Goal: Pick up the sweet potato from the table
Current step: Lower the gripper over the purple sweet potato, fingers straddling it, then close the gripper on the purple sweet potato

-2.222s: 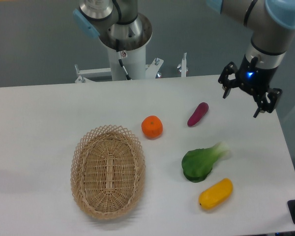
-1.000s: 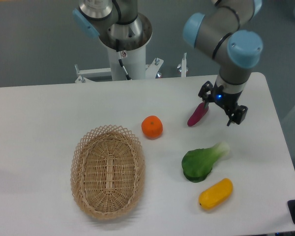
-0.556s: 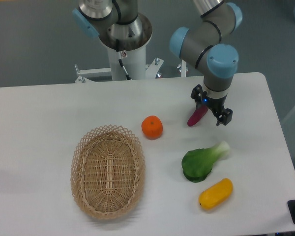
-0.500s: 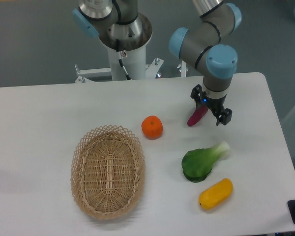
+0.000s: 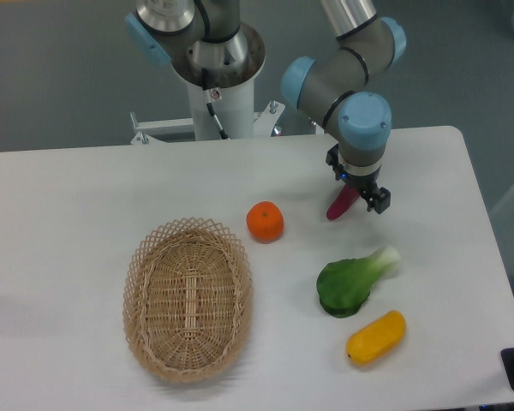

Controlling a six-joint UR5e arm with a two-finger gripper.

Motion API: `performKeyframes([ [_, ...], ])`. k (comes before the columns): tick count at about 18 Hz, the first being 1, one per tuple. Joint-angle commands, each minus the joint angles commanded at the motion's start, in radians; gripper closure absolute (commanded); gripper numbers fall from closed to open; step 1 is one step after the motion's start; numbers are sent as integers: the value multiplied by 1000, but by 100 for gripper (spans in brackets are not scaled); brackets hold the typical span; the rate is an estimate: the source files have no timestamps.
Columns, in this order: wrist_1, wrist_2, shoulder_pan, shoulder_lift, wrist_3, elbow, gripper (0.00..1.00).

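Sweet potato [image 5: 340, 205] beneath gripper [image 5: 357, 183]

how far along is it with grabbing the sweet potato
Done: the gripper is positioned over the sweet potato, covering its upper end. In hand: the jaws look open above it, with no visible clamp. Left: lowering, closing and lifting; the tuber lies on the table.

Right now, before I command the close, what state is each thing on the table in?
sweet potato: lying on the table, upper end hidden by the gripper.
gripper: open, fingers still above the sweet potato.
basket: empty.
orange: resting free.
leafy green: lying free.
yellow vegetable: lying free.
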State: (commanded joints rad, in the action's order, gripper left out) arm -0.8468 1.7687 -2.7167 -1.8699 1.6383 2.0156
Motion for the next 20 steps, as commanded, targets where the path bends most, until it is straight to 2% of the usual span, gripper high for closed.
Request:
performKeyframes([
  [7,11,0,2,-15,-29,14,0],
  [9,31,0,3,-23,-29,12,0],
  [10,43,0,3,-23,-29,14,3],
  [12,43,0,3,-21,-31,14,22],
  [13,43,0,3,-21,-29,14,27],
  [16,43,0,3,-21,-20,12,49],
  [18,43,0,3,-20,-18,11,61],
  [20,41,0,3,-18,-12,9,68],
])
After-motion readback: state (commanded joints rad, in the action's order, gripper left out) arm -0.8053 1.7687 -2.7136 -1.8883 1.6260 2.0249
